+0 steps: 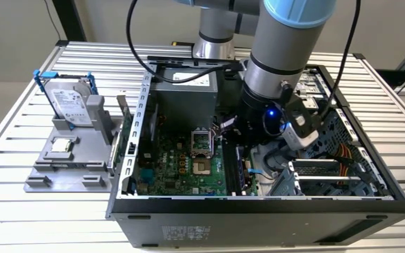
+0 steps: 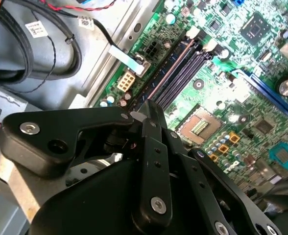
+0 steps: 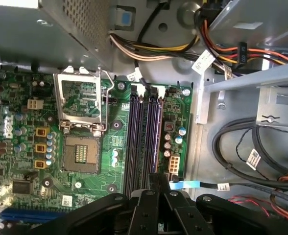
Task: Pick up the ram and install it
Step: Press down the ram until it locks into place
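**Camera setup**

The computer case [image 1: 259, 158] is seen from above and in front in the exterior view. In both wrist views, the gripper [image 3: 151, 183] is looked past, close down onto the motherboard [image 3: 85, 122]; memory slots [image 2: 176, 73] are shared.

Tool [image 2: 145, 115] above motherboard [image 2: 242, 93] memory slots [image 2: 176, 73]
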Action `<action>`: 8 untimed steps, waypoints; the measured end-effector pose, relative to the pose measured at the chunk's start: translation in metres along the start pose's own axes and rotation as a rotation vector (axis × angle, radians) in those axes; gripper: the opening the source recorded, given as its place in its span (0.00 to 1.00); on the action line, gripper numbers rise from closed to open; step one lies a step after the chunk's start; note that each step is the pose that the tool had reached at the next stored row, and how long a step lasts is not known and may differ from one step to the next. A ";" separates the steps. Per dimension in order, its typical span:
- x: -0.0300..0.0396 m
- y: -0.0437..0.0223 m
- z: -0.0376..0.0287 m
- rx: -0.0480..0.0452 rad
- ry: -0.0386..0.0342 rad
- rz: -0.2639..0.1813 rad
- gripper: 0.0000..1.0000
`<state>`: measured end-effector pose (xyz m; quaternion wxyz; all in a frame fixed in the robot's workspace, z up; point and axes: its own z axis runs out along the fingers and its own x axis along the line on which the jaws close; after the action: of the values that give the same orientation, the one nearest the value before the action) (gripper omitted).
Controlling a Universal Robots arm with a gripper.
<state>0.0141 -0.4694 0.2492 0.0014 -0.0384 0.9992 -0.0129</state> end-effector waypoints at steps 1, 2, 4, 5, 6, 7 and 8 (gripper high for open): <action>0.0000 0.0000 0.0000 0.0000 -0.0003 -0.013 0.00; 0.0000 0.0000 -0.0001 0.0001 -0.0006 -0.026 0.00; 0.0000 0.0000 -0.0001 0.0000 -0.0012 -0.049 0.00; 0.0000 0.0000 -0.0001 0.0000 -0.0015 -0.060 0.00; 0.0000 0.0000 -0.0001 0.0000 -0.0017 -0.071 0.00; 0.0000 0.0000 0.0000 -0.0001 -0.0020 -0.081 0.00; 0.0000 0.0000 0.0000 -0.0001 -0.0023 -0.092 0.00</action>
<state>0.0141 -0.4694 0.2492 0.0020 -0.0844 0.9963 -0.0128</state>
